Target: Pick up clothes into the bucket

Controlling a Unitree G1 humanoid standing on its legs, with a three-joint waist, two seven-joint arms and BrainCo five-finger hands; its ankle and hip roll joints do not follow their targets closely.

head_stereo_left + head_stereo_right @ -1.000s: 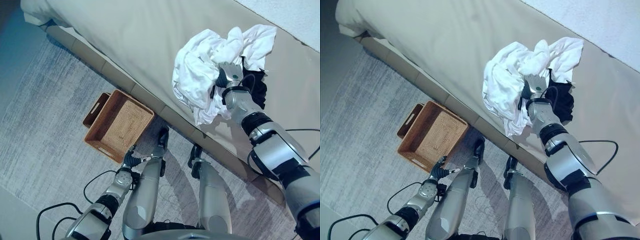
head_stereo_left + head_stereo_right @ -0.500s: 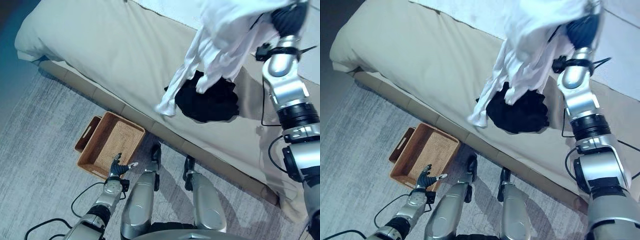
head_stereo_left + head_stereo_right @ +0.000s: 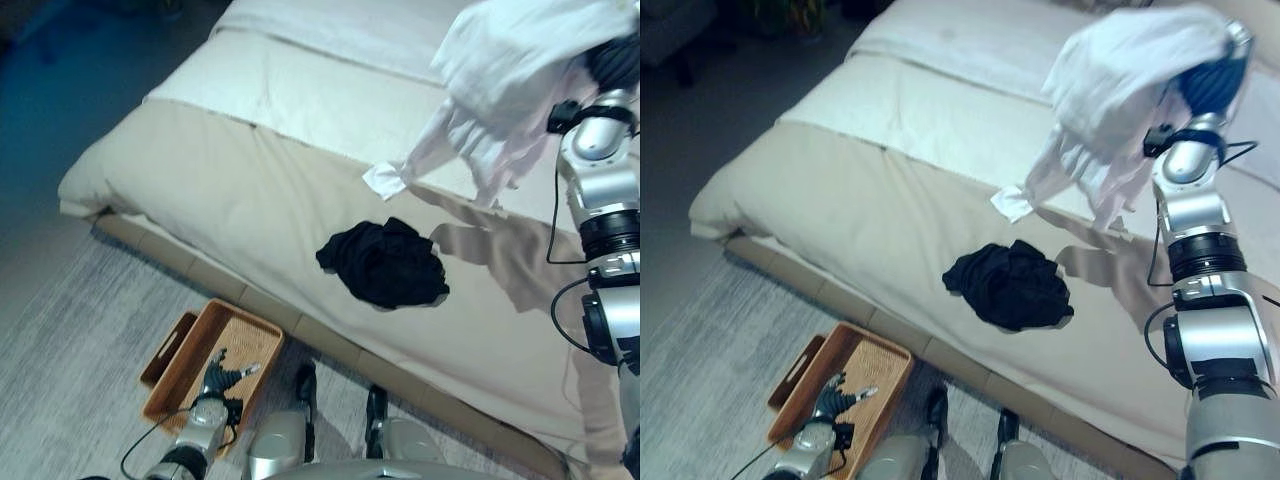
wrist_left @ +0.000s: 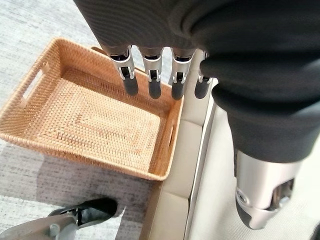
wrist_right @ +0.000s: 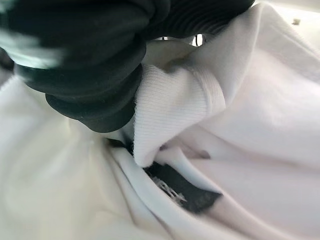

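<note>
- Left eye view: the right robot hand (image 3: 612, 62) is raised high over the bed (image 3: 250, 170) with a white garment (image 3: 510, 80) hanging from it. A second ago that garment lay bunched on the bed beside the black one; now it is clear of the covers but for one corner, still touching them.
- Lifting it has bared the black garment (image 3: 383, 262), which lies in a heap on the bed, near its front edge and well apart from the white one.
- Judged from this, the pickup of the white piece is done — the carry down to the basket (image 4: 75, 115) is what remains, and the black piece waits for a second trip.
- The basket sits on the floor against the bed base and holds no clothes. The left robot hand (image 4: 150, 75) hangs just above it, fingers straight and relaxed, carrying nothing.
- The right hand's fingers are buried in white cloth in the right wrist view — I cannot tell how they close on it, though the cloth plainly hangs from that hand.
- The basket's near end is hidden behind the left arm in the eye views.
</note>
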